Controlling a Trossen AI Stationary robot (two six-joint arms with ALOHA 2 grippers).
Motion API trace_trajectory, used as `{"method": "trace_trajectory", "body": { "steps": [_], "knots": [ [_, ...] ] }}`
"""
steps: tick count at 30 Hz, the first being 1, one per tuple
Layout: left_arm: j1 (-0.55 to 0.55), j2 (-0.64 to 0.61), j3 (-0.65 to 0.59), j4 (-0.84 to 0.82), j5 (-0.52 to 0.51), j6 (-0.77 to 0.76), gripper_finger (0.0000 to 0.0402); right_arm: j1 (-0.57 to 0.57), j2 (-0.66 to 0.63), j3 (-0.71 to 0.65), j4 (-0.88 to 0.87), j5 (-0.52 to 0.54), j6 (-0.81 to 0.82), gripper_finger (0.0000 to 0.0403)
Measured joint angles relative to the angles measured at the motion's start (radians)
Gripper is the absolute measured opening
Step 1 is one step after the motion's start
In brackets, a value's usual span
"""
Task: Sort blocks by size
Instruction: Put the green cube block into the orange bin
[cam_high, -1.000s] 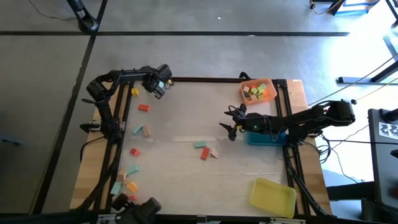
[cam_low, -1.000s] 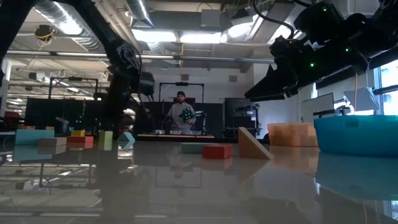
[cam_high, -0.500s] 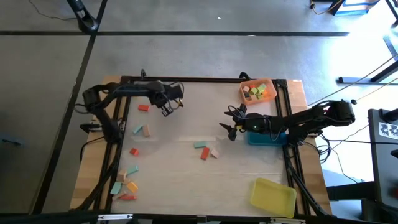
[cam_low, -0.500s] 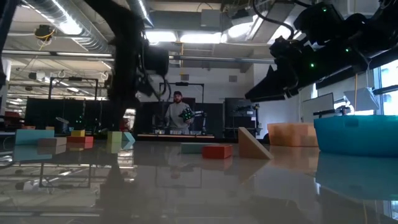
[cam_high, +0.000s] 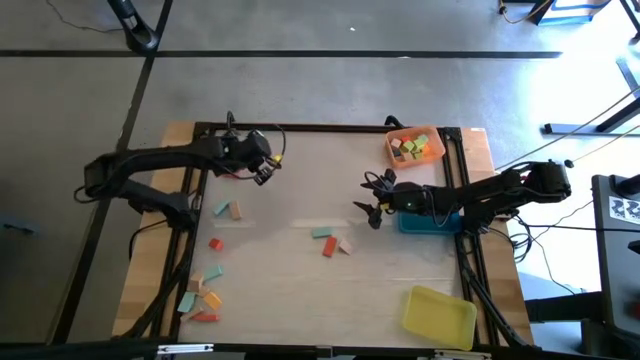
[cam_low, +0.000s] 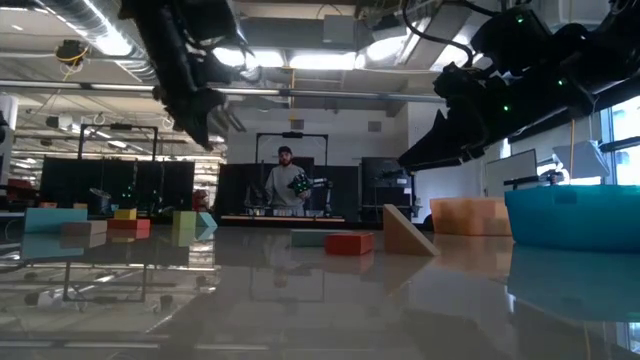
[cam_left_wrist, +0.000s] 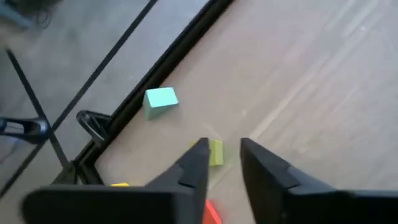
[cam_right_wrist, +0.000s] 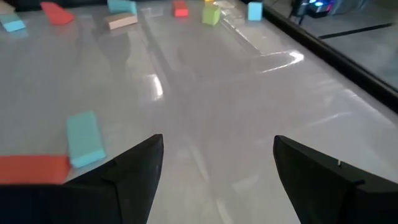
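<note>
Small blocks lie flat on the table. A teal block (cam_high: 322, 232), a red block (cam_high: 329, 247) and a tan block (cam_high: 345, 245) lie at the centre. Others lie along the left side (cam_high: 236, 210) and in a cluster at the near left (cam_high: 200, 295). My left gripper (cam_high: 265, 166) hangs open and empty above the far left, over a yellow-green block (cam_left_wrist: 216, 152), with a teal block (cam_left_wrist: 160, 101) and a red block (cam_left_wrist: 211, 213) near it. My right gripper (cam_high: 371, 201) hovers open and empty right of centre, above the table (cam_right_wrist: 217, 168).
An orange tray (cam_high: 432, 156) with several blocks stands at the far right. A blue tray (cam_high: 412, 224) lies under my right arm, and a yellow tray (cam_high: 438, 315) stands at the near right. A dark frame (cam_high: 330, 127) rims the table. A person (cam_low: 288, 190) stands far behind.
My left gripper has gone from the far left corner toward the near edge and toward the table's middle, then back a little to the left, and has risen. Its arm has swung out past the table's left edge. My right arm has kept still.
</note>
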Motion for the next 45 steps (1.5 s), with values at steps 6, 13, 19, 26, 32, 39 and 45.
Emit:
{"method": "trace_trajectory", "body": {
  "steps": [6,13,19,26,32,39,45],
  "knots": [
    [0.103,-0.008,-0.108,0.123,0.005,-0.026,0.0168,0.000,0.000,0.000,-0.006,-0.007,0.000,0.0301],
    [0.149,-0.003,-0.211,0.308,0.237,0.074,0.0192,0.000,0.000,0.000,-0.002,-0.006,0.000,0.0301],
    [0.218,-0.003,-0.215,0.319,0.229,0.053,0.0194,0.000,0.000,0.000,0.005,-0.006,0.000,0.0301],
    [0.301,0.039,-0.215,0.267,0.245,0.051,0.0234,0.000,0.000,0.000,0.004,-0.006,-0.001,0.0301],
    [0.323,0.136,-0.215,0.282,0.249,0.107,0.0257,0.000,0.000,0.000,0.001,-0.006,-0.001,0.0301],
    [0.336,0.233,-0.215,0.314,0.249,0.133,0.0254,0.000,0.000,0.000,0.001,-0.006,-0.001,0.0301],
    [0.347,0.295,-0.213,0.338,0.255,0.173,0.0238,0.000,0.000,0.000,-0.001,-0.006,-0.001,0.0301]
  ]
}}
